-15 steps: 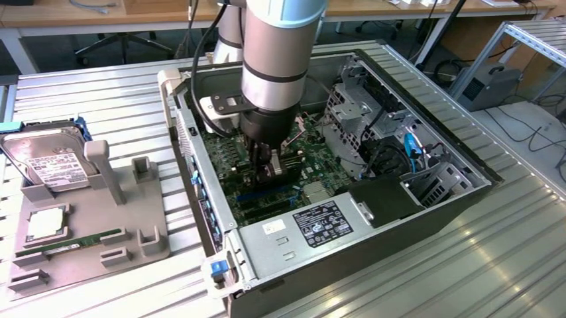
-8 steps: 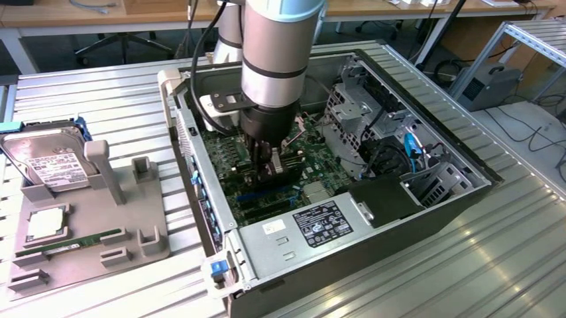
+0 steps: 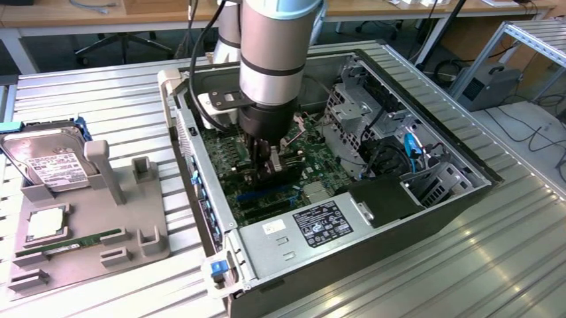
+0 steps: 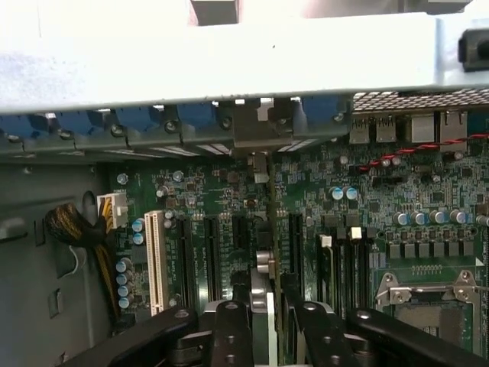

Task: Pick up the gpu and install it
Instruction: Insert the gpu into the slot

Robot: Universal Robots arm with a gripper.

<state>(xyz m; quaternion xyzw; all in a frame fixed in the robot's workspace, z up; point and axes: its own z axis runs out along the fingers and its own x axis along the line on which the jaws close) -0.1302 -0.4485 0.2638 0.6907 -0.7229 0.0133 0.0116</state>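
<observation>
Arm (image 3: 274, 53) lowered into the open computer case (image 3: 460, 199), gripper (image 3: 265, 173) down at the motherboard (image 3: 305, 149). Fingers (image 4: 317, 329) narrowed onto the gpu (image 4: 263, 310), held edge-on between them, thin and upright, running along the row of expansion slots (image 4: 206, 256). Card's silver end bracket (image 4: 256, 134) up against the case's rear wall, between the blue slot clips (image 4: 187, 118). Lower edge of the card at or just above a black slot; seated or not, cannot tell. White slot (image 4: 157, 260) to one side of the card, empty CPU socket (image 4: 424, 298) to the other. Power supply (image 3: 305, 232) with its label lying at the near end of the case in the exterior view. Grey parts tray (image 3: 84, 245) well apart on the table, at the exterior view's left, carrying the silver hard drive (image 3: 49, 162), a CPU (image 3: 46, 224) and a green memory stick (image 3: 75, 242).
</observation>
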